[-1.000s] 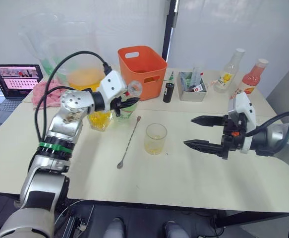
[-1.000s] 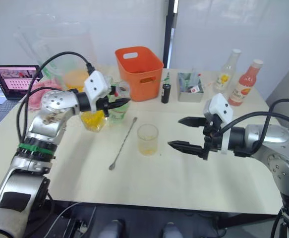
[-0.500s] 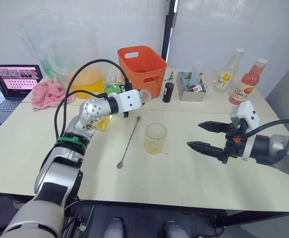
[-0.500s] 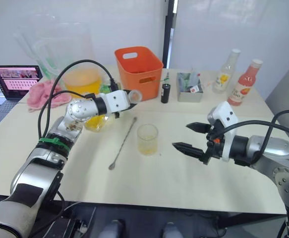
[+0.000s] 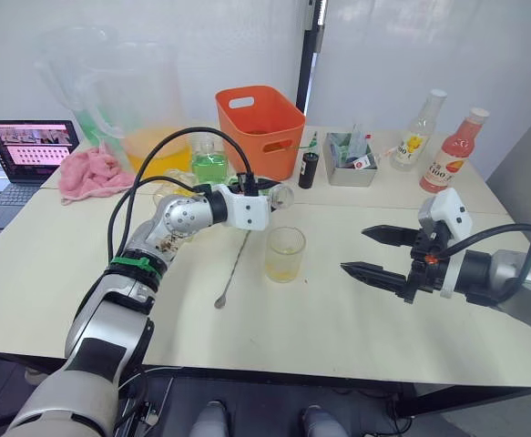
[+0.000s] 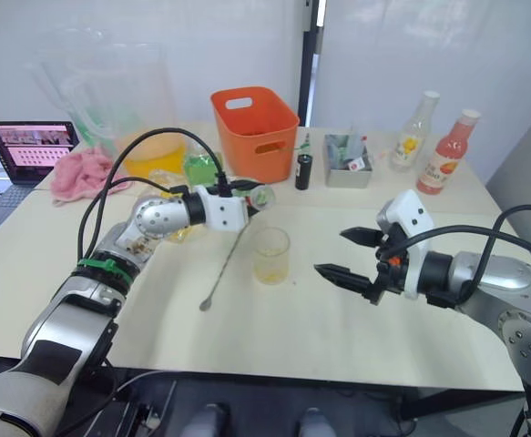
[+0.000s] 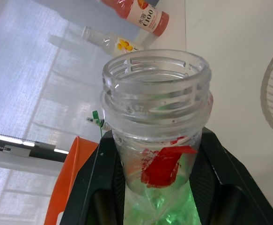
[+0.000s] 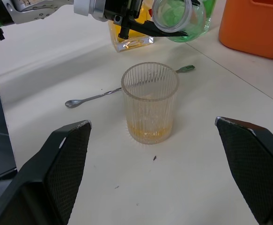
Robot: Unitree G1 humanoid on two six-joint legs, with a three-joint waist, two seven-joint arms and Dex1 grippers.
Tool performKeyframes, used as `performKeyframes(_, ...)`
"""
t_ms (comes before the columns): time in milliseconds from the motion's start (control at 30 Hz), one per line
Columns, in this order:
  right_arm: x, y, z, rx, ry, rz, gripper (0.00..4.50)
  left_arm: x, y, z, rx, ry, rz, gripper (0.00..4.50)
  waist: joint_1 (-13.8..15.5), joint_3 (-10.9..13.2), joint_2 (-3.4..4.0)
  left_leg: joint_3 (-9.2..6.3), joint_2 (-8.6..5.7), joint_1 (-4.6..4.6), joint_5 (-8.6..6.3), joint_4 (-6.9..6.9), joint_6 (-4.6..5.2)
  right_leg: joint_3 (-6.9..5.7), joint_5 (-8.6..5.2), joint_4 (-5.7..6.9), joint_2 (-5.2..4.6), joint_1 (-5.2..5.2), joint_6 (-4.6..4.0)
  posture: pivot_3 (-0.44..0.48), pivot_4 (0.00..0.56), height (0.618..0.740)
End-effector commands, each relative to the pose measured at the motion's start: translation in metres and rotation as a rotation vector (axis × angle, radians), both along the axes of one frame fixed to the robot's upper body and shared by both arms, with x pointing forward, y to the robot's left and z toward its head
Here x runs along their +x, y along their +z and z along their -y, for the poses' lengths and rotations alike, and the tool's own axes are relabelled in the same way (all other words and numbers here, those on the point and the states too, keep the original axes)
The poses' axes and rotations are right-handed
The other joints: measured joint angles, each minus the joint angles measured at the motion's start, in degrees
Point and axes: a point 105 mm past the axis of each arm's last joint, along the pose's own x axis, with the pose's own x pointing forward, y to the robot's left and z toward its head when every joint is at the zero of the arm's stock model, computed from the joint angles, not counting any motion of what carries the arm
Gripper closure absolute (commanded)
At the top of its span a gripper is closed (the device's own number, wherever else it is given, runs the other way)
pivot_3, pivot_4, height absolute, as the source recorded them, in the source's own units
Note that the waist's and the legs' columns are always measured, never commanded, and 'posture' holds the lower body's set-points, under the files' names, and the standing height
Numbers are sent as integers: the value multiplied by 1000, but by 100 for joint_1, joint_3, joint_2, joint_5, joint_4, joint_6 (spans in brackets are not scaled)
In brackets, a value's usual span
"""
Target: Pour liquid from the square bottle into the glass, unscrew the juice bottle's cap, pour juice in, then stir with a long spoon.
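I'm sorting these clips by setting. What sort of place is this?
Probably a lab or test room staged as a drinks bench, not a real bar: a plain white table with bottles against bare white walls, an open laptop at one end, and an orange bin.

One ribbed glass (image 5: 285,254), one long spoon (image 5: 235,261), one orange basket (image 5: 260,129), two big pitchers (image 5: 124,100), one pink cloth (image 5: 94,173), one laptop (image 5: 26,146). Six bottles: yellow-labelled (image 5: 417,132), pink-red (image 5: 450,152), green-liquid (image 5: 209,163), small dark (image 5: 310,167), square yellow-orange, and the uncapped one (image 7: 160,122).
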Motion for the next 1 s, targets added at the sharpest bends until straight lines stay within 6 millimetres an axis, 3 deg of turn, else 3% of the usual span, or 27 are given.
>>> performKeyframes(33, -3, 9, -4, 2, 26, 55, 21, 0, 24, -1, -28, 6, 119, 3136, 2, 0, 0, 0, 0, 0, 0, 2, 0, 0, 0, 3, 0, 0, 0, 0, 150, 740)
performKeyframes(600, -3, 8, -9, 7, 53, 49, 21, -8, 1, 10, 75, -53, 266, 3136, 11, 0, 0, -1, -1, -4, 0, 13, 0, 0, 0, 10, 0, 0, 1, 0, 150, 740)
performKeyframes(1000, -1, 10, -10, 10, 49, 56, 21, -9, 4, 14, 88, -54, 344, 3136, 15, 0, 0, -1, -1, -4, 0, 15, 0, 0, 0, 13, 0, 0, 1, 0, 150, 740)
